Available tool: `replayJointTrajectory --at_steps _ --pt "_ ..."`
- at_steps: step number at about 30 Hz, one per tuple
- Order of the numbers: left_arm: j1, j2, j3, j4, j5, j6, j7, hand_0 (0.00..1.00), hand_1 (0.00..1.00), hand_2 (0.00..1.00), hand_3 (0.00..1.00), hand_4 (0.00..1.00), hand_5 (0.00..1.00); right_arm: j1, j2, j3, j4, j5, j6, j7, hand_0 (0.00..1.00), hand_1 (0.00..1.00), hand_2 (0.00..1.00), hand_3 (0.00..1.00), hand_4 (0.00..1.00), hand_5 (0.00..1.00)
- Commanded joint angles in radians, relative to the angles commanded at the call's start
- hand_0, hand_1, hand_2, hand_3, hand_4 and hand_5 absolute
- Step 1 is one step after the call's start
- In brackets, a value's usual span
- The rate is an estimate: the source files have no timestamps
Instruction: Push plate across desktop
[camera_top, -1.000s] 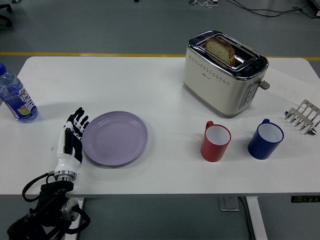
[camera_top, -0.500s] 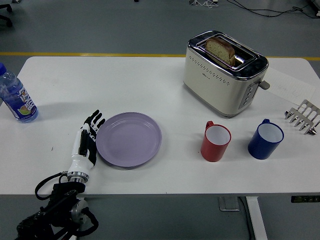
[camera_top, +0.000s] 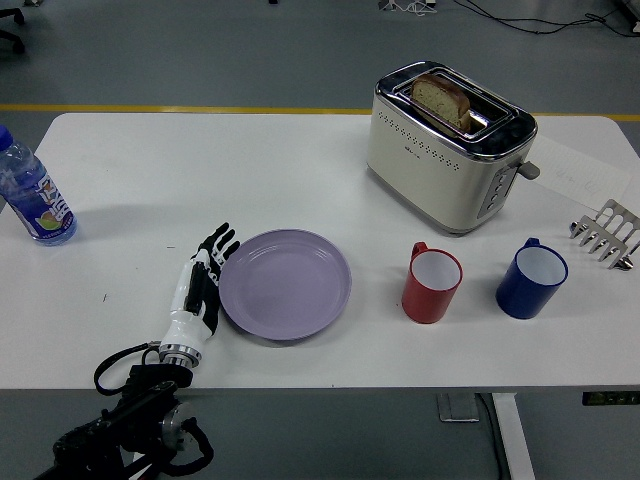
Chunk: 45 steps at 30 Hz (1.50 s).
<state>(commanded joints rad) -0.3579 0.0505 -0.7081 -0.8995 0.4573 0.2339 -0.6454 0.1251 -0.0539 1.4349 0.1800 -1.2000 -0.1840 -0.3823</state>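
Item: purple plate (camera_top: 286, 284), centre-left of tabletop (camera_top: 200, 170). Left hand (camera_top: 202, 285) flat vs. its left rim (fingers straight, gripping nothing); push axis runs right, twd red mug (camera_top: 432, 284).

The water bottle (camera_top: 32, 190) is cut off by the left edge; its cap is partly in frame. The bread slice (camera_top: 442, 100) sits half hidden inside the toaster (camera_top: 445, 150).

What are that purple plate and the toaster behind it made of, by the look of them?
The plate looks like glazed ceramic or perhaps melamine: a smooth, even lilac surface with a soft sheen and a raised rim. The toaster seems to be metal, cream-painted on the sides with rows of small perforations, and shiny chrome trim around the top.
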Motion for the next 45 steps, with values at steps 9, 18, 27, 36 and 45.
replayJointTrajectory --at_steps 9,18,27,36,45 --pt "-0.04 -0.016 0.077 0.008 -0.025 -0.002 0.0 0.906 0.914 0.94 0.905 0.465 0.963 -0.001 -0.002 -0.001 0.0 0.001 -0.001 0.0 0.518 0.482 0.597 0.545 0.21 0.255" --pt "-0.067 -0.031 0.123 0.004 -0.034 -0.005 0.0 0.906 0.914 0.94 0.899 0.464 0.96 -0.002 -0.003 -0.004 0.0 0.007 -0.003 0.001 0.518 0.482 0.597 0.545 0.21 0.255" --pt "-0.08 -0.039 0.145 0.001 -0.037 -0.007 0.0 0.905 0.91 0.938 0.899 0.464 0.957 -0.004 -0.004 -0.006 0.0 0.01 -0.005 0.002 0.519 0.482 0.597 0.544 0.21 0.256" --pt "-0.084 -0.042 0.156 -0.002 -0.038 -0.009 0.0 0.904 0.911 0.937 0.898 0.463 0.953 -0.005 -0.004 -0.005 0.0 0.009 -0.006 0.002 0.519 0.482 0.597 0.544 0.21 0.254" --pt "-0.066 -0.041 0.086 0.004 -0.012 0.021 0.0 0.88 0.89 0.921 0.887 0.461 0.949 -0.003 -0.005 -0.011 0.0 0.018 -0.008 0.003 0.519 0.482 0.597 0.544 0.21 0.252"
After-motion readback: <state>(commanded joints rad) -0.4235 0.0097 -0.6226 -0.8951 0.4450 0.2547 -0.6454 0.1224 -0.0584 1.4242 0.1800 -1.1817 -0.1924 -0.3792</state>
